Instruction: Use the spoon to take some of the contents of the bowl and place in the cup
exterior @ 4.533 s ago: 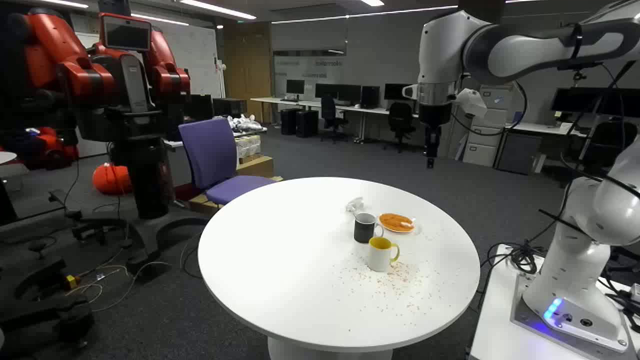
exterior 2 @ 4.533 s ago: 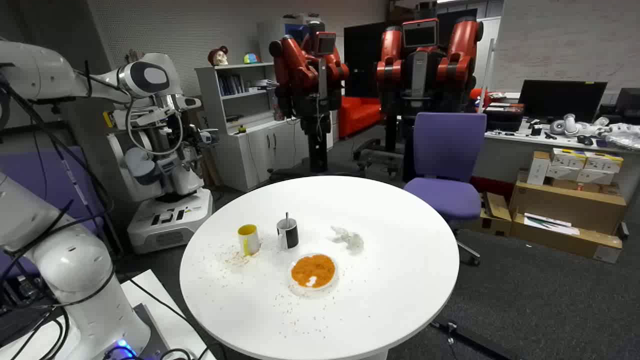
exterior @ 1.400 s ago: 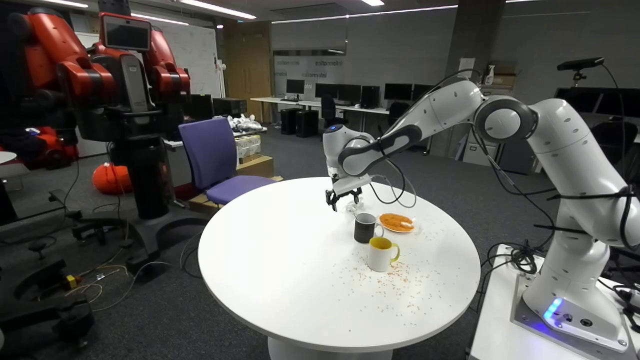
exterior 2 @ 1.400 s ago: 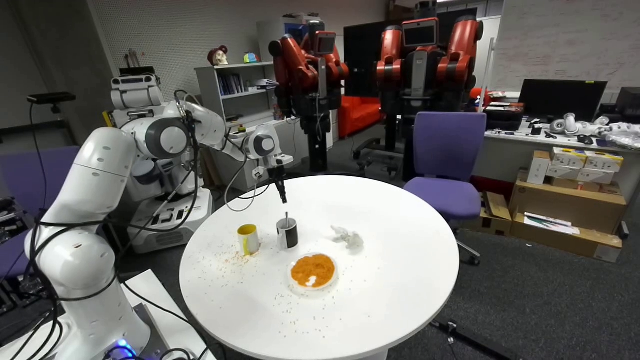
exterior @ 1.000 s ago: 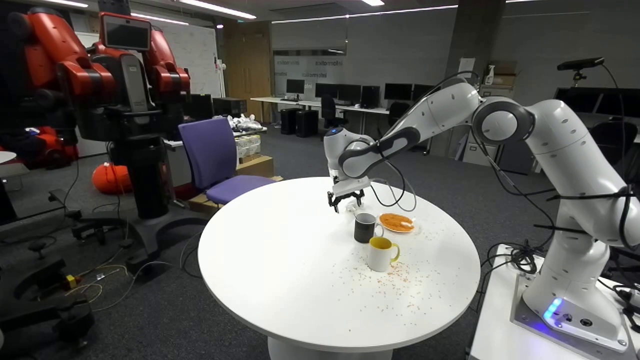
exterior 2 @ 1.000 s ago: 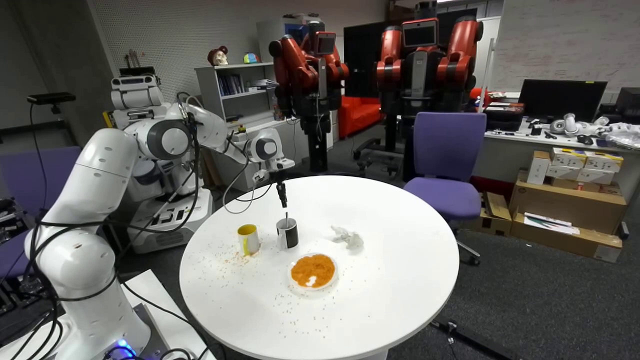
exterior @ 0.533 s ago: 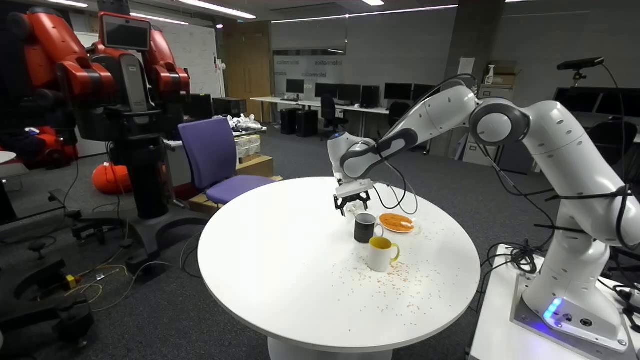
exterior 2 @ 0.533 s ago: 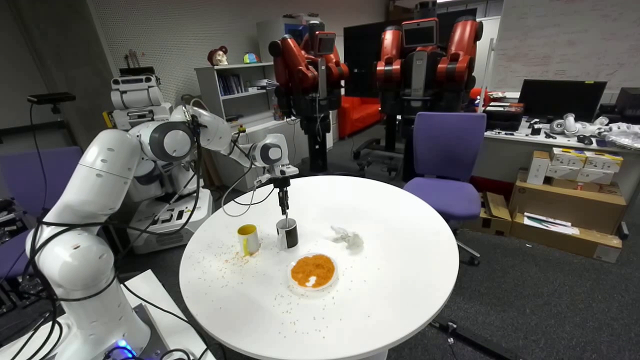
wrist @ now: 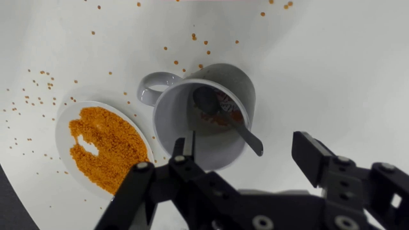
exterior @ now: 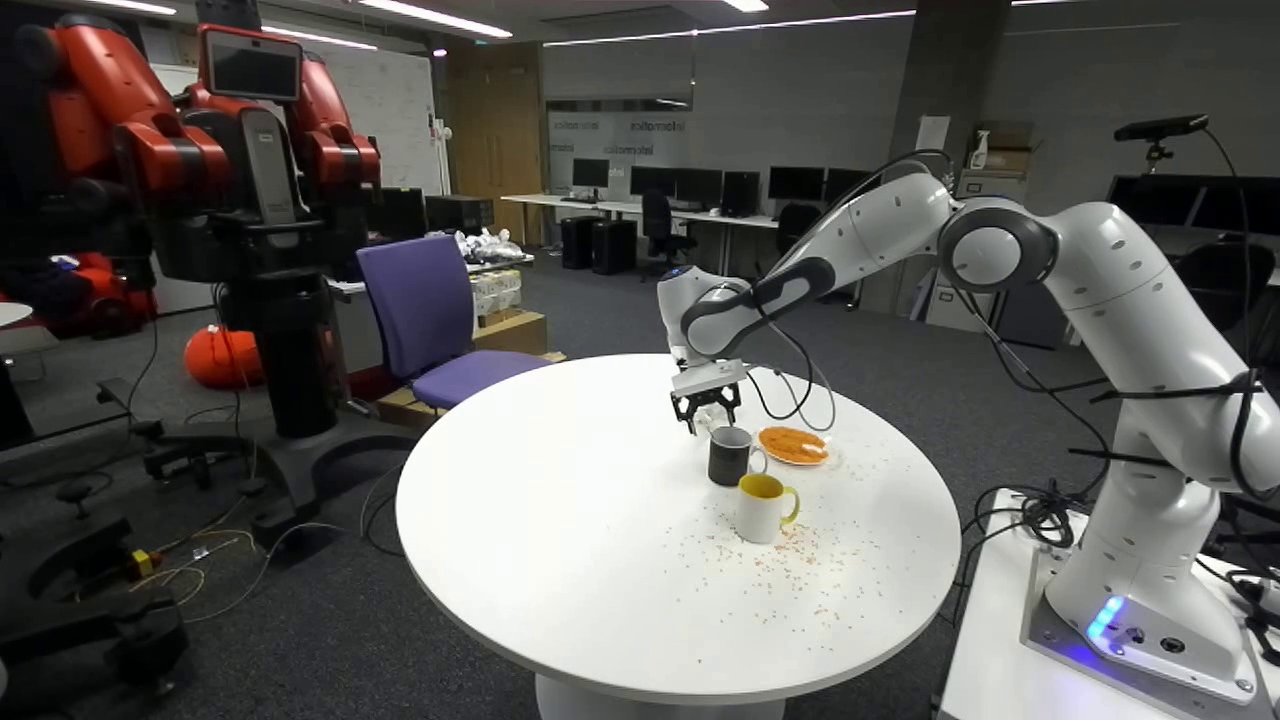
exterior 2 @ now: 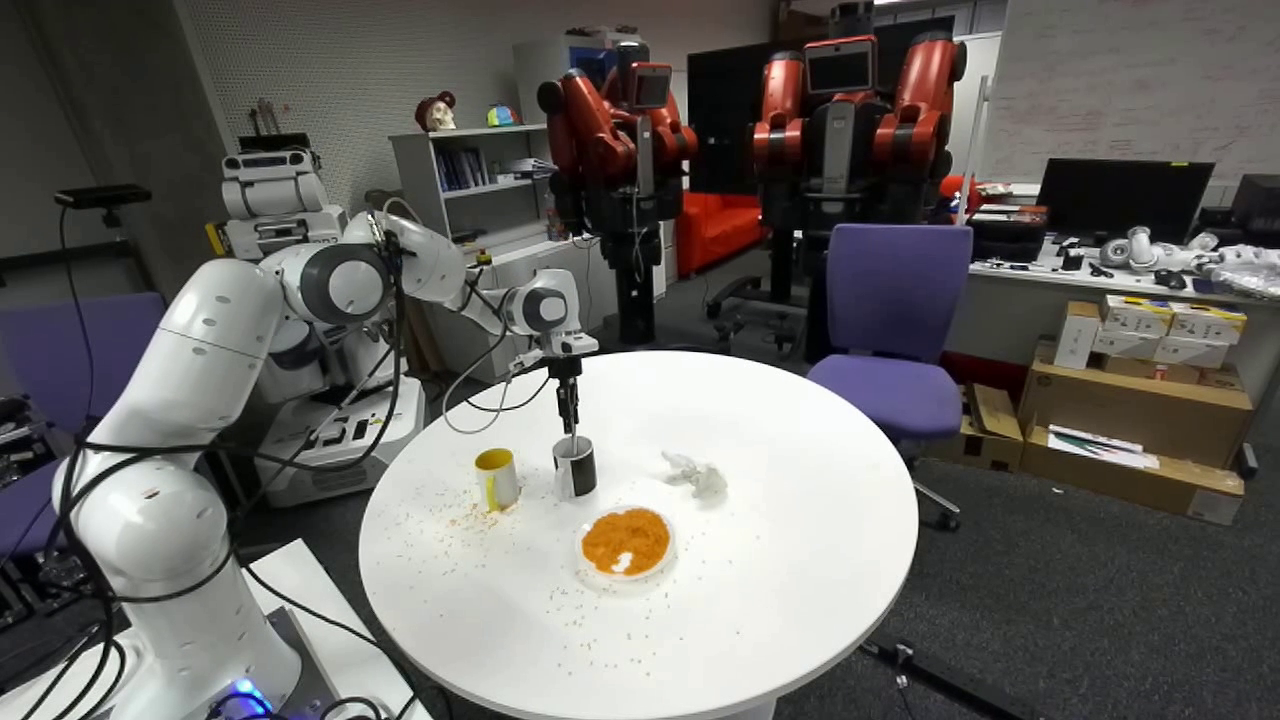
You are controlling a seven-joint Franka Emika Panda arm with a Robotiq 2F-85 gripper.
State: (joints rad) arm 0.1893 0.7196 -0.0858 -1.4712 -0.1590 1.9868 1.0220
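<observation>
Grey spoon (wrist: 238,127) — leaning inside dark mug (exterior: 728,466), handle end over the rim | hand (wrist: 245,143) wide, nothing gripped | in the wrist view, handle end within its gap, long axis slanting across it, contact hard to tell — closing there likely next

I can see the grey spoon (wrist: 237,126) leaning in the dark cup (wrist: 171,123), in the middle of my wrist view. Its round end is down inside, and its handle pokes out past the rim toward the lower right. At the lower left I see the white bowl (wrist: 62,137), sitting flat, with tiny orange bits (wrist: 113,150) spread over it and one bare white spot. In an exterior view, the yellow cup (exterior: 757,516), white outside, stands upright below and right of the middle.
</observation>
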